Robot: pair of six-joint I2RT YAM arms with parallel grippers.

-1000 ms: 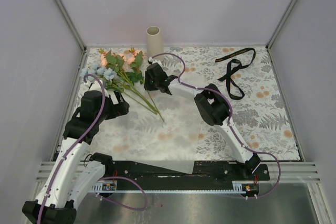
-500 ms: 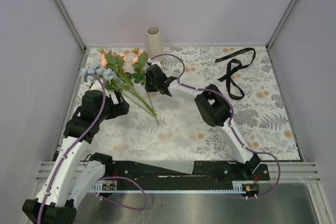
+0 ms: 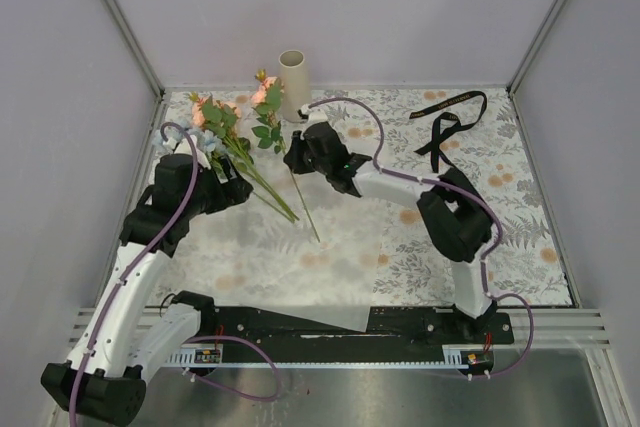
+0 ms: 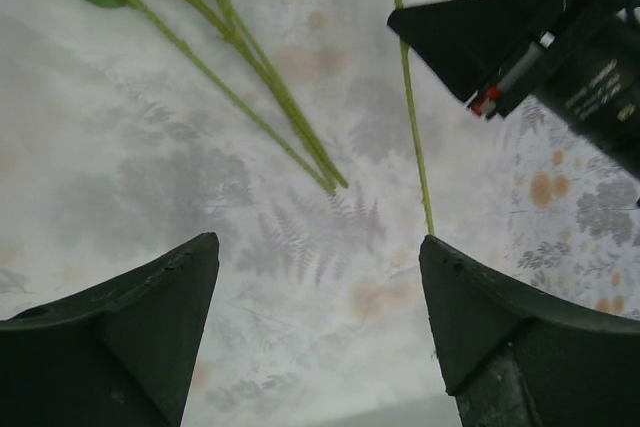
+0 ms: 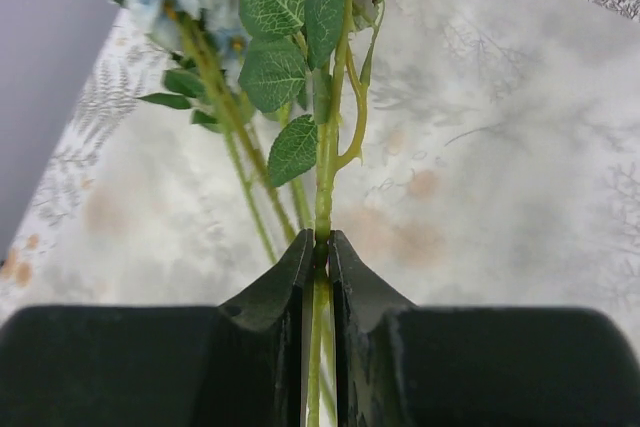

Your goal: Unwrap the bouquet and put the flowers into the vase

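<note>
**One rose stem up and out of the bunch**

Lifted just now in the right gripper [image 5: 320, 242]: a single rose stem [image 5: 323, 172], pinched between jaws pressed hard together on it, with leaves and a bud fanning out beyond the fingertips. Swung away from the rest of the flowers [image 3: 222, 129] and toward the vase [image 3: 293, 82], leaving the peach bloom just left of the vase and the cut end slanting out well to its near side. Hard to tell whether that end is clear of the cloth.

Edged in at the same time, near and to the left of the vase: the left gripper [image 4: 320, 247], jaws spread wide and slightly narrowing, holding nothing, high over the lower ends of the lying stems.

Reads as unwrapping finished and the filling just begun: no paper around the stems, the black ribbon [image 3: 447, 137] loose to the right of the vase, nothing in the vase yet. Probably calls next for handing the stem to the left gripper.

Underneath, a white cloth [image 3: 520, 207] printed with grey ferns and orange blossoms. Behind and to both sides of the vase, plain lilac-grey walls [image 3: 400, 7] between aluminium frame posts [image 3: 120, 17].
</note>
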